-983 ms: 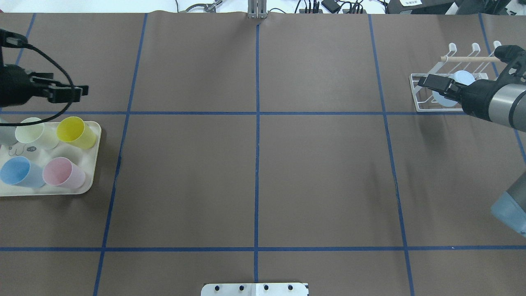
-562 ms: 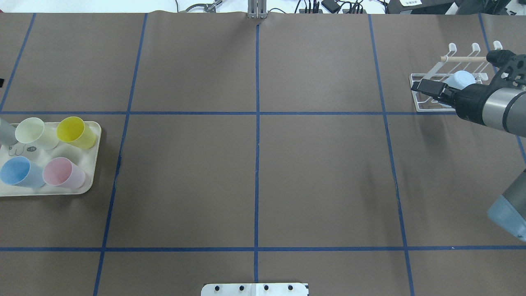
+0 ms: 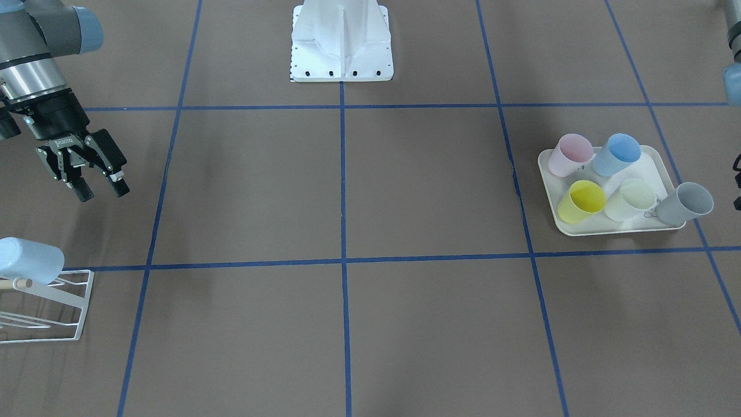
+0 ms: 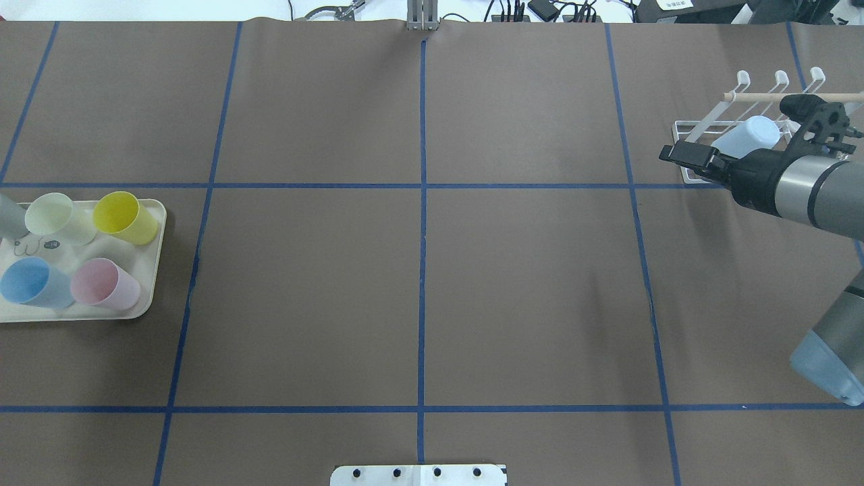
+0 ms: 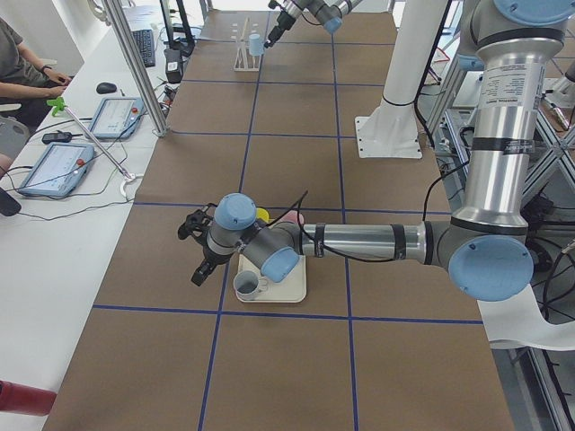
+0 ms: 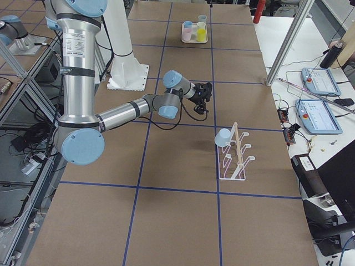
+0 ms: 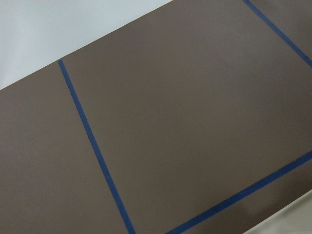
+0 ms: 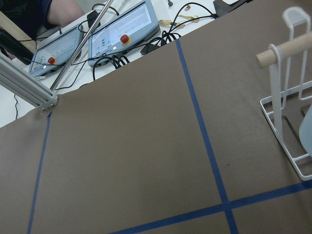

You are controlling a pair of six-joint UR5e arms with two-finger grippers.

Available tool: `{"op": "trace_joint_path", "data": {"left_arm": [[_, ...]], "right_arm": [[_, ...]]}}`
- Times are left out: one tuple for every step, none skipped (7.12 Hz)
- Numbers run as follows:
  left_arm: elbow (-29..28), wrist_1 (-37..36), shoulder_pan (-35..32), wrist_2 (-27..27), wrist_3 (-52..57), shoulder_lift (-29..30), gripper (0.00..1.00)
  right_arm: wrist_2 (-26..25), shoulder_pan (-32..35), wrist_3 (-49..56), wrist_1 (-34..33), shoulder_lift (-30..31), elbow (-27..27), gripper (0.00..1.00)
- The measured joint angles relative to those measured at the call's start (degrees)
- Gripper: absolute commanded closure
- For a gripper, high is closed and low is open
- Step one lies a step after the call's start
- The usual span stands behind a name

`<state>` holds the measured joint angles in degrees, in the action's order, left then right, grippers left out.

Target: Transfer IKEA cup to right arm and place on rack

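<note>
A pale blue IKEA cup (image 4: 748,135) lies tilted on the slanted rods of the white wire rack (image 4: 690,177), under its wooden peg. Both also show in the front-facing view, the cup (image 3: 29,260) above the rack (image 3: 78,307). My right gripper (image 3: 103,192) hangs open and empty, a short way off the rack on the table-centre side; from overhead the gripper (image 4: 675,154) overlaps the rack's corner. My left gripper (image 5: 199,269) shows clearly only in the exterior left view, beside the tray; it is open and empty.
A cream tray (image 4: 152,297) at the left holds yellow (image 4: 125,216), pale green (image 4: 57,217), blue (image 4: 34,282) and pink (image 4: 104,283) cups. A grey cup (image 3: 686,202) sits at its edge. Tablets and cables (image 8: 122,29) lie past the table's far edge, where a person sits.
My right gripper has drawn back from the rack toward the table centre, leaving the pale blue cup on the rods. The left arm has moved out of the overhead view.
</note>
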<state>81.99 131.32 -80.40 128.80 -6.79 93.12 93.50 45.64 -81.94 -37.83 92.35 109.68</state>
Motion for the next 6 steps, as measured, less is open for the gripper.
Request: {"op": "trace_joint_path", "data": {"left_arm": [[-1.5, 0.0, 0.0, 3.1, -2.1, -0.4, 0.02], [-2.0, 0.0, 0.1, 6.2, -5.4, -1.3, 0.02], [-1.8, 0.0, 0.5, 7.4, -7.4, -2.6, 0.01], [-1.6, 0.1, 1.5, 7.4, -8.2, -3.7, 0.01], [-1.7, 0.9, 2.5, 6.7, -8.5, -4.4, 0.02], [-2.3, 1.9, 3.0, 6.3, -8.7, -4.7, 0.07]], "right_arm": [[-0.1, -0.3, -0.1, 0.0, -0.3, 0.0, 0.00], [-0.3, -0.6, -0.1, 0.0, -0.6, 0.0, 0.00], [-0.4, -0.8, -0.1, 0.0, -0.7, 0.0, 0.00], [-0.5, -1.0, -0.1, 0.0, -0.8, 0.0, 0.00], [-0.8, -1.4, -0.1, 0.0, -0.8, 0.0, 0.00], [-1.2, -1.8, -0.1, 0.0, -0.9, -0.1, 0.00]]}}
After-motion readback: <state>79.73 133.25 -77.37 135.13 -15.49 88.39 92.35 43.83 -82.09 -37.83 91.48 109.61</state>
